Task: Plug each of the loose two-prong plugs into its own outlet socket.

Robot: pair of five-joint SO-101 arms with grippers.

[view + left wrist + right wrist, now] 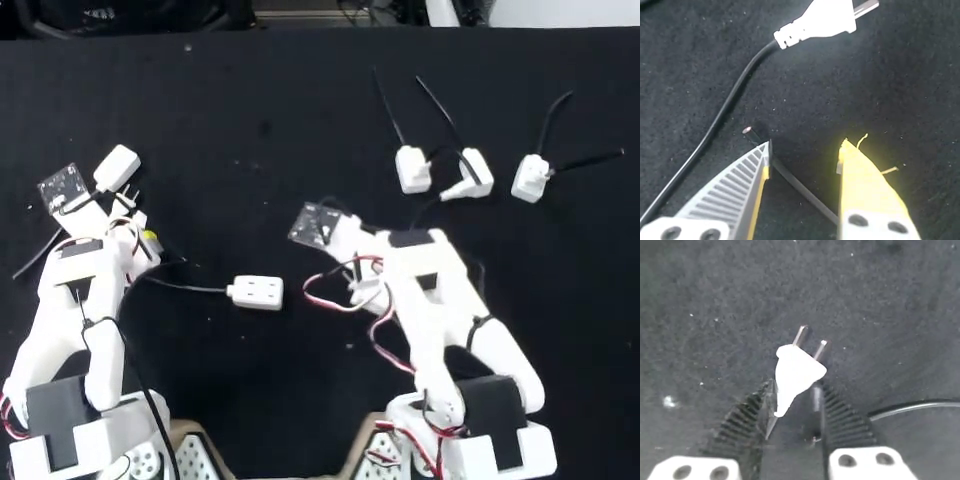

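Note:
A white outlet strip [255,292] lies on the black cloth between the arms, its black cord running toward the left arm. My left gripper [802,155] stands open low over the cloth, with the end of a thin black cord [790,177] between its fingers. Just beyond it lies a loose white plug [820,20] [117,168] on its own black cord [725,115]. My right gripper [795,387] is closing on a white two-prong plug [797,370], prongs pointing away from it. The right arm [420,270] is right of the strip.
Three white outlet sockets with short black cords lie at the far right of the cloth. A black cord [915,407] runs beside the right gripper. Both arm bases [470,440] stand at the near edge.

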